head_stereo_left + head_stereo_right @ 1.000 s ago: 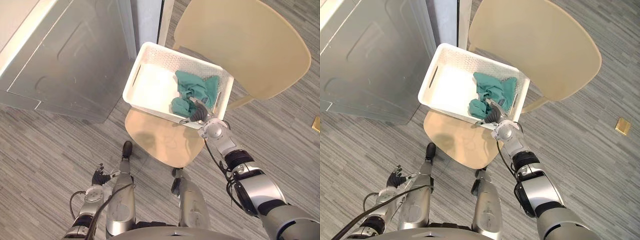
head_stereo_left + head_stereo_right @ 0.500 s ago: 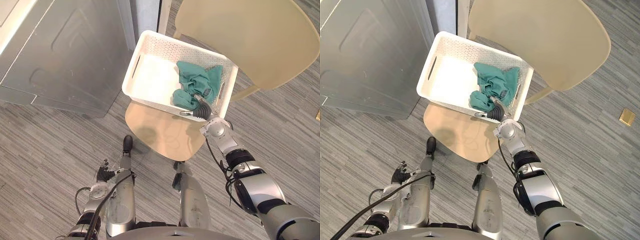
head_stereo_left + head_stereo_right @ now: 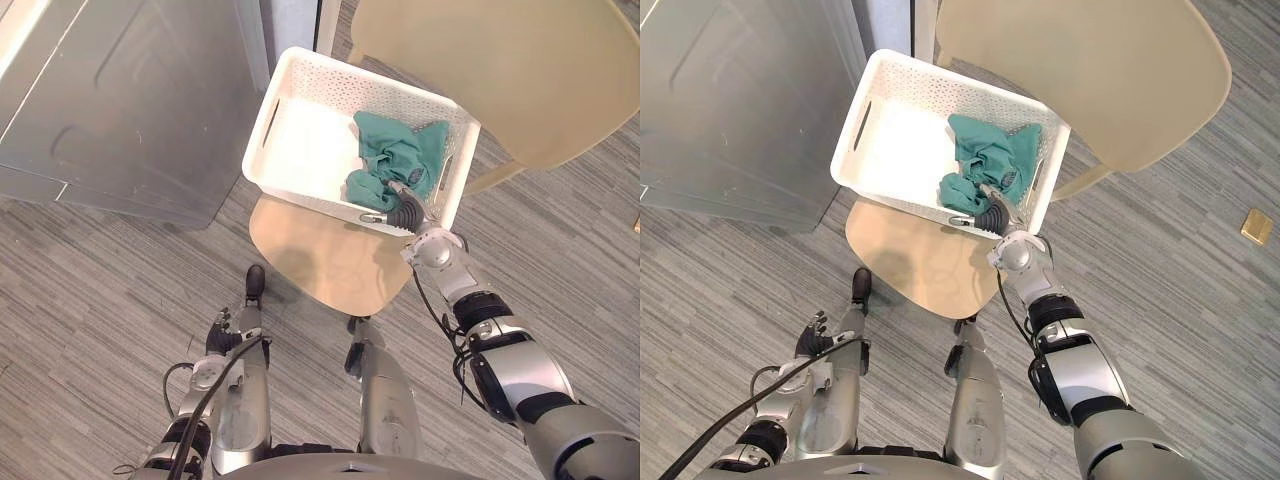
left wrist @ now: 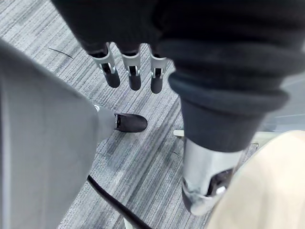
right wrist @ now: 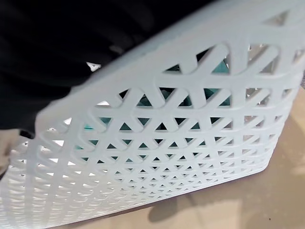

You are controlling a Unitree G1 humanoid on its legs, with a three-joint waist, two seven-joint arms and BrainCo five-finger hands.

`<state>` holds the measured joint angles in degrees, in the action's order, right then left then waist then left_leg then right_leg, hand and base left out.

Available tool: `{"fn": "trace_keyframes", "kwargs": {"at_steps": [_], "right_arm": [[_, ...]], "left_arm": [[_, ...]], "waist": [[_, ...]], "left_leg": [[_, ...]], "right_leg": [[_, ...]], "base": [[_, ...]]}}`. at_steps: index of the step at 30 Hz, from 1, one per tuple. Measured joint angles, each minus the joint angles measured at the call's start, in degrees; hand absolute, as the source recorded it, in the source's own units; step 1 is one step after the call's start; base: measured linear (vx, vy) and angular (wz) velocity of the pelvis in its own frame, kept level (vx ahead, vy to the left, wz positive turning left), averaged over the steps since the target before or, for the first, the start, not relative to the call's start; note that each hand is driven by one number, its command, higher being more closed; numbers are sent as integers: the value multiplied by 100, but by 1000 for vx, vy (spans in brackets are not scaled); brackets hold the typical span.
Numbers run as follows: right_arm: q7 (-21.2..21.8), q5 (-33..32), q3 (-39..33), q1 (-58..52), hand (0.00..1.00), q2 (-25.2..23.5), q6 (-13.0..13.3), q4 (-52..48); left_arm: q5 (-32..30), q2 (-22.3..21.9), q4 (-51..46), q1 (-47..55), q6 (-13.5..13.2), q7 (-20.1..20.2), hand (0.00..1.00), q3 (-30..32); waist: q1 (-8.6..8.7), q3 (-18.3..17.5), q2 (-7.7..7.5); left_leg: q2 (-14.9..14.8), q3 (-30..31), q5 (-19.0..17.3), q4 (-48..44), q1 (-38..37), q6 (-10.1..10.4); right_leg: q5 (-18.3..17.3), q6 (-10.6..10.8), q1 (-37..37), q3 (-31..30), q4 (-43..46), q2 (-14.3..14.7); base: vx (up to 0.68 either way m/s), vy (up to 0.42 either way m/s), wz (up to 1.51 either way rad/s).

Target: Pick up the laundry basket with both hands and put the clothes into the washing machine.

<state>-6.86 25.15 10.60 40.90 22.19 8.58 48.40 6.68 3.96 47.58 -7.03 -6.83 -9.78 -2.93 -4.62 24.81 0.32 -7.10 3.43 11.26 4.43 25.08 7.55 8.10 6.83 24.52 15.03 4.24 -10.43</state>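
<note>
A white lattice laundry basket [image 3: 300, 130] stands on the beige seat [image 3: 320, 262] of a chair. A crumpled green garment [image 3: 395, 160] lies in its right half. My right hand [image 3: 403, 214] is at the basket's near wall, close to the right corner, with its dark cover reaching over the rim beside the garment. The right wrist view shows that lattice wall [image 5: 190, 143] from very close, with green showing through the holes. My left hand [image 3: 222, 335] hangs low over the floor, far from the basket, with its fingers [image 4: 133, 78] straight and nothing in them.
A grey metal washing machine panel [image 3: 130, 100] fills the upper left, just left of the basket. The chair's broad beige backrest [image 3: 520, 70] rises behind the basket on the right. A small yellow object [image 3: 1254, 226] lies on the grey striped floor [image 3: 90, 280] at the far right.
The camera has shifted a little. My left hand has risen slightly and drifted inward. My right hand has stayed at the basket's near wall.
</note>
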Motion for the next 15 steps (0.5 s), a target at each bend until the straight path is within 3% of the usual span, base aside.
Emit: {"fn": "trace_keyframes", "kwargs": {"at_steps": [8, 15], "right_arm": [[-138, 63, 235, 3, 100, 106, -3, 43], [-264, 128, 209, 28, 100, 166, -44, 212]], "left_arm": [[0, -53, 26, -16, 14, -14, 0, -1], [60, -126, 17, -16, 15, -41, 0, -6]], "waist": [[-86, -197, 21], [-155, -307, 173]], "left_leg": [[-38, 18, -1, 0, 217, 1], [-48, 121, -3, 0, 281, 3]], "right_leg": [[123, 8, 141, 14, -98, 58], [145, -16, 137, 116, -117, 72]], "base": [[-39, -62, 2], [-26, -60, 6]]}}
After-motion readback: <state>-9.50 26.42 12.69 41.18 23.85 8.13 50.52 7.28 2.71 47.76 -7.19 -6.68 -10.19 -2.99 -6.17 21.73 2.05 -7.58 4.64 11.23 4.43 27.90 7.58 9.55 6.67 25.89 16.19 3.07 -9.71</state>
